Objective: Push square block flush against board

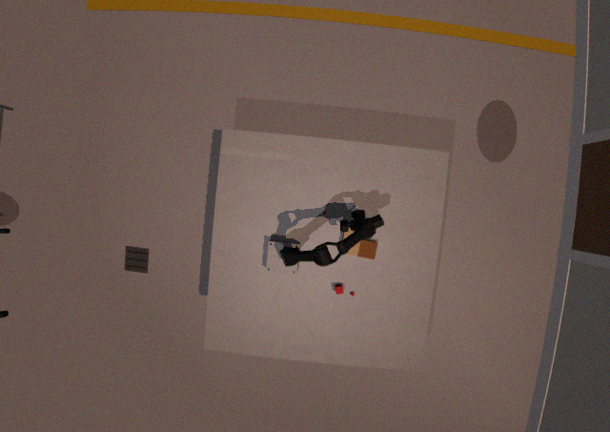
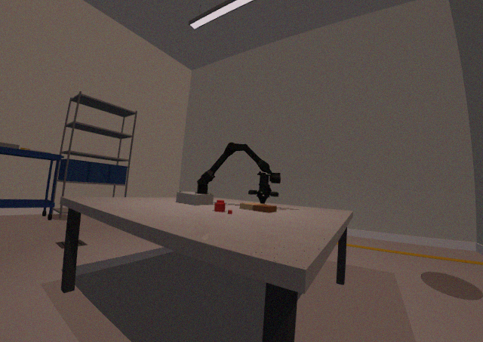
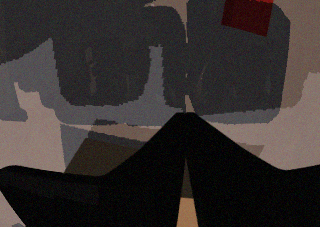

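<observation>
The block point(image 1: 367, 248), darker brown, lies on the tabletop point(image 1: 315, 329) just beside the paler board point(image 2: 245, 205). In the exterior view the 2 pieces look touching, in 1 low line, but from these pictures I cannot tell if 1 whole side meets or if an edge is even, because the arm hides the joint in the top view. So I judge that the push is in hand or almost done, and what is left is to check the alignment and to move the end effector away.

The end effector point(image 2: 263, 200) points straight down, its tip low at the far side of the block, near the place where the block meets the board. Its fingers are pressed together and pinch nothing. In the wrist view only a thin slit shows between them.

The arm rises from its base point(image 2: 194, 197), bends high in an arch, and comes down steeply to the wrist. A red cube point(image 2: 219, 205) and a small red piece point(image 2: 230, 211) sit apart, nearer the base, not involved.
</observation>
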{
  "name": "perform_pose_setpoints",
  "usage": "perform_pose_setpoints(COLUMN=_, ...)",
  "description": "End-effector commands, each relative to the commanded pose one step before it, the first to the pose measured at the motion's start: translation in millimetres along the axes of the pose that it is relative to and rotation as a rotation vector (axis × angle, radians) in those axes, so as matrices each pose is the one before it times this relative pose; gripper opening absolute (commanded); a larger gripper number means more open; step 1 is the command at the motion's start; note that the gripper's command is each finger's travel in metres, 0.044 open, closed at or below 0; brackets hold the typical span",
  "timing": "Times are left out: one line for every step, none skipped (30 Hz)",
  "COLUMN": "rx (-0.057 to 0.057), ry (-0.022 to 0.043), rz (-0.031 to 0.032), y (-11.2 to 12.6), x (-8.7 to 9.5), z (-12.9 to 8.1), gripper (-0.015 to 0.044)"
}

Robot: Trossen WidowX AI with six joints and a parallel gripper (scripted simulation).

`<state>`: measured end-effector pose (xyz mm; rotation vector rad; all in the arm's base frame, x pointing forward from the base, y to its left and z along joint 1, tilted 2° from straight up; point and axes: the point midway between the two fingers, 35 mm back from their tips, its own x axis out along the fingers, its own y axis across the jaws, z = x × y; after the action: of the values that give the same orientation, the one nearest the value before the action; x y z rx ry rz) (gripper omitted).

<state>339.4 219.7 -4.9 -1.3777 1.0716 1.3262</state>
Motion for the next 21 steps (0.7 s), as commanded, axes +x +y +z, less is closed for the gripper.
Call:
perform_pose_setpoints(rx=-0.0034, ry=0.0022, rz=-0.00823, y=-0.49, x=4.54, z=-0.88, gripper=0.0)
perform_pose_setpoints(rx=0.0, ry=0.00003, rz=0.0, y=-0.02, x=0.0, z=-0.37, gripper=0.0)
perform_pose_setpoints(rx=0.0, ry=0.00004, rz=0.0, y=-0.03, x=0.0, z=-0.56, gripper=0.0)
perform_pose_setpoints(rx=0.0, ry=0.00006, rz=0.0, y=-0.04, x=0.0, z=-0.74, gripper=0.0)
perform_pose_setpoints(rx=0.0, ry=0.00007, rz=0.0, y=-0.04, x=0.0, z=-0.93, gripper=0.0)
perform_pose_setpoints(rx=0.0, ry=0.00008, rz=0.0, y=-0.04, x=0.0, z=-1.05, gripper=0.0)
perform_pose_setpoints(rx=0.0, ry=0.00008, rz=0.0, y=-0.04, x=0.0, z=-1.11, gripper=0.0)
perform_pose_setpoints(rx=0.0, ry=0.00008, rz=0.0, y=-0.04, x=0.0, z=-1.12, gripper=0.0)
perform_pose_setpoints(rx=0.0, ry=0.00008, rz=0.0, y=-0.04, x=0.01, z=-1.12, gripper=0.0)
perform_pose_setpoints(rx=0.0, ry=0.00008, rz=0.0, y=-0.03, x=0.01, z=-1.12, gripper=0.0)
perform_pose_setpoints(rx=0.0, ry=0.00008, rz=0.0, y=-0.03, x=0.01, z=-1.12, gripper=0.0)
perform_pose_setpoints(rx=0.0, ry=0.00008, rz=0.0, y=-0.03, x=0.01, z=-1.12, gripper=0.0)
perform_pose_setpoints(rx=0.0, ry=0.00008, rz=0.0, y=-0.02, x=0.01, z=-1.11, gripper=0.0)
perform_pose_setpoints(rx=0.0, ry=0.00008, rz=0.0, y=-0.02, x=0.01, z=-1.11, gripper=0.0)
perform_pose_setpoints(rx=0.0, ry=0.00008, rz=0.0, y=-0.02, x=0.01, z=-1.11, gripper=0.0)
perform_pose_setpoints(rx=0.0, ry=0.00008, rz=0.0, y=-0.01, x=0.01, z=-1.11, gripper=0.0)
perform_pose_setpoints(rx=0.0, ry=0.00008, rz=0.0, y=-0.01, x=0.01, z=-1.11, gripper=0.0)
perform_pose_setpoints(rx=0.0, ry=0.00008, rz=0.0, y=0.0, x=0.01, z=-1.11, gripper=0.0)
perform_pose_setpoints(rx=0.0, ry=0.00008, rz=0.0, y=0.0, x=0.01, z=-1.11, gripper=0.0)
perform_pose_setpoints(rx=0.0, ry=0.00008, rz=0.0, y=0.0, x=0.01, z=-1.11, gripper=0.0)
perform_pose_setpoints(rx=0.0, ry=0.00008, rz=0.0, y=0.01, x=0.01, z=-1.11, gripper=0.0)
